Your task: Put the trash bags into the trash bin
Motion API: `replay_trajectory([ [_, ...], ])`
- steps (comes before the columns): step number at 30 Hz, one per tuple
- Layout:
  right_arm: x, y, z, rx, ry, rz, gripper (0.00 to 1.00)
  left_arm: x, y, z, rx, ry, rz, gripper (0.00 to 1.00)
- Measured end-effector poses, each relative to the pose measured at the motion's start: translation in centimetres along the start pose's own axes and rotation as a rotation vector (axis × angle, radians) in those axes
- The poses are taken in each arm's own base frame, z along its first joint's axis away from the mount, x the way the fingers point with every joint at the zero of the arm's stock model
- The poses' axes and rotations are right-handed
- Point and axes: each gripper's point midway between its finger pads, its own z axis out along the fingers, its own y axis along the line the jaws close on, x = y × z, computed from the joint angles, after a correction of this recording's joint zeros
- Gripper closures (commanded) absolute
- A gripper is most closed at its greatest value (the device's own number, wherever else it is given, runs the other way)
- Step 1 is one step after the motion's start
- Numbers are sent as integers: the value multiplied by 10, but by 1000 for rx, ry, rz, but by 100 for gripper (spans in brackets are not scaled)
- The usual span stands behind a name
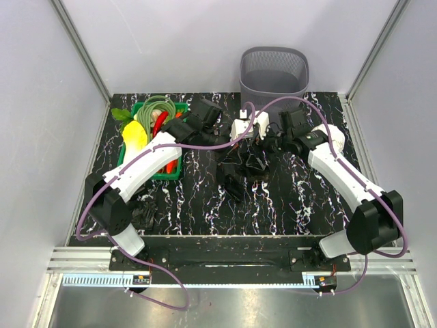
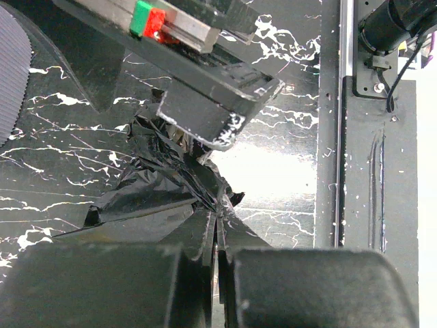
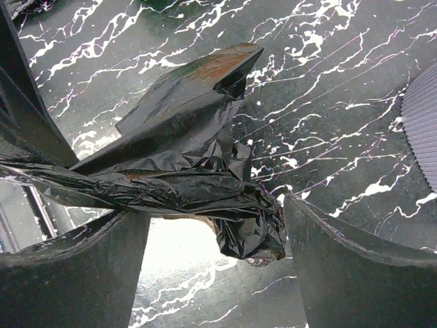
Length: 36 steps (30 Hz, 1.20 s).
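Note:
A wrinkled black trash bag (image 1: 246,164) hangs at the table's middle, held up between both arms. My left gripper (image 2: 218,222) is shut on a pinched fold of that trash bag (image 2: 160,184). In the right wrist view the bag (image 3: 198,181) stretches as a twisted band across my right gripper (image 3: 218,232), whose jaws stand wide apart around its knotted end. In the top view the left gripper (image 1: 254,137) and right gripper (image 1: 273,143) meet just in front of the grey mesh trash bin (image 1: 273,68). Another crumpled trash bag (image 1: 145,213) lies near the left arm's base.
A green crate (image 1: 179,109) with vegetables stands at the back left, under the left arm. The bin's ribbed wall shows at the edge of the left wrist view (image 2: 10,68) and the right wrist view (image 3: 423,130). Grey walls enclose the table.

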Motion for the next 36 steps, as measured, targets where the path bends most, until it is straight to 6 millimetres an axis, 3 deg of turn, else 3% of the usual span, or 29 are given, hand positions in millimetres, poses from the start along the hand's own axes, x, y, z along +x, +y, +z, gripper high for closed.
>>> replay_trajectory([
  [22, -11, -15, -1, 75, -33, -35, 18, -2, -12, 0, 61, -16, -11, 100],
  [36, 1, 10, 18, -22, -6, -32, 18, -13, -7, -2, 33, -37, -25, 100],
])
